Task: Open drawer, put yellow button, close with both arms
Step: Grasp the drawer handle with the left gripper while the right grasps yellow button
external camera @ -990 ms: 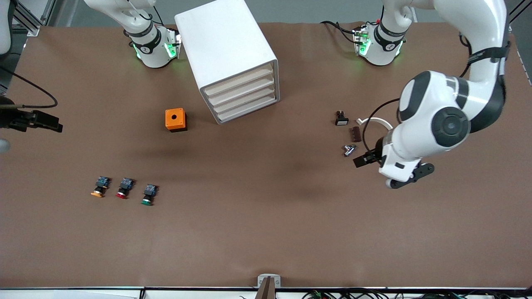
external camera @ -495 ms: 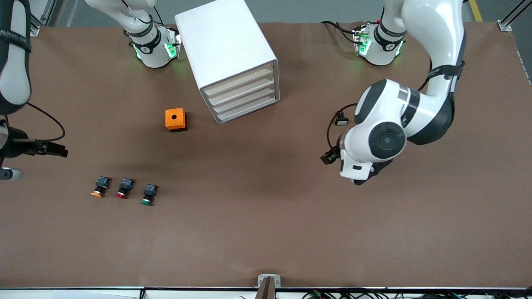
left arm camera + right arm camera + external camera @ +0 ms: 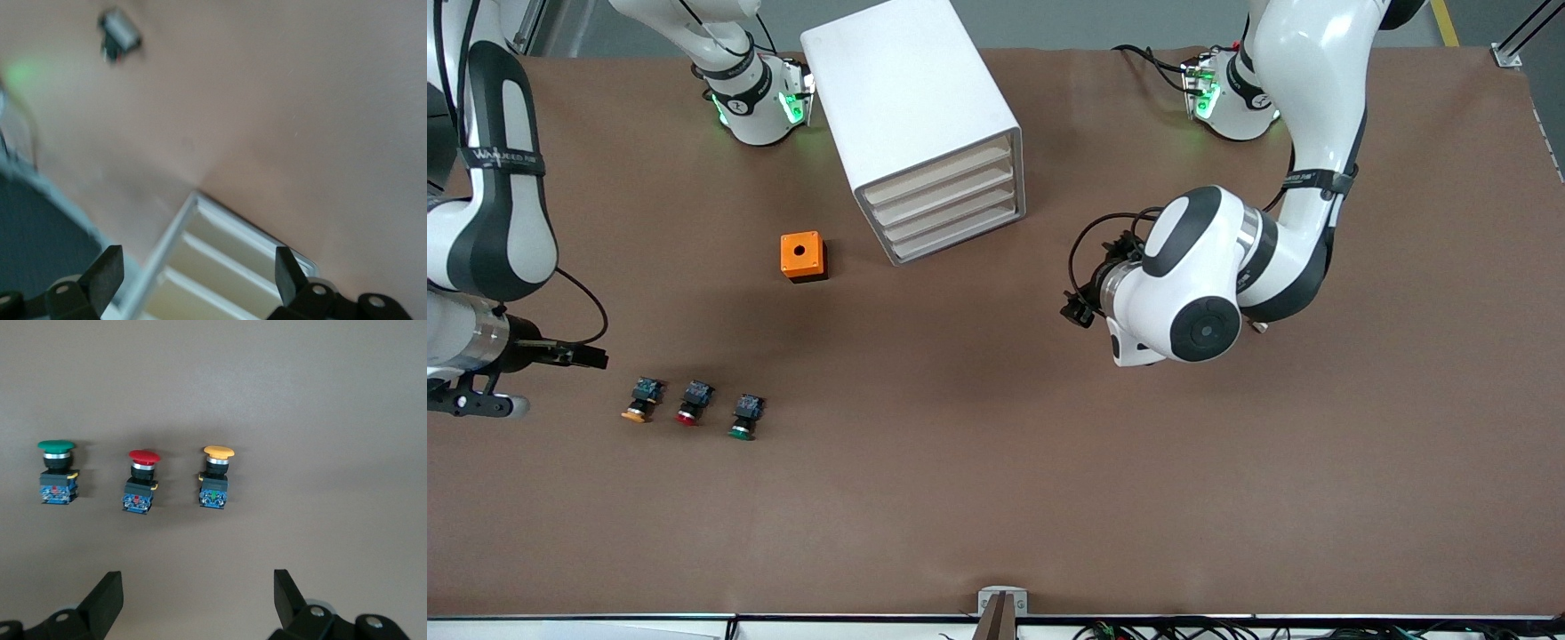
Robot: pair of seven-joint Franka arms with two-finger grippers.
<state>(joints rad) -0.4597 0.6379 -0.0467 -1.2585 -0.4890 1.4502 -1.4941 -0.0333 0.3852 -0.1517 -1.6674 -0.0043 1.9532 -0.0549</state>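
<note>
Brown table carries three near-identical buttons in a row, so the open right claw risks taking the red button beside the yellow button, while the open left claw faces the closed drawer cabinet.

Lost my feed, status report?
Left gripper open over table, facing shut drawers. Right gripper open beside yellow button, untouched. Nothing blocking.

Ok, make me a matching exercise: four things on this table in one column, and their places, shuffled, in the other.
Things:
1. yellow button
2. red button
3. green button
4. orange box

Places:
A. middle of the button row
B. beside the white drawer cabinet
C. row end toward the right arm
D. row end toward the left arm

Pairs: 1-C, 2-A, 3-D, 4-B
</note>
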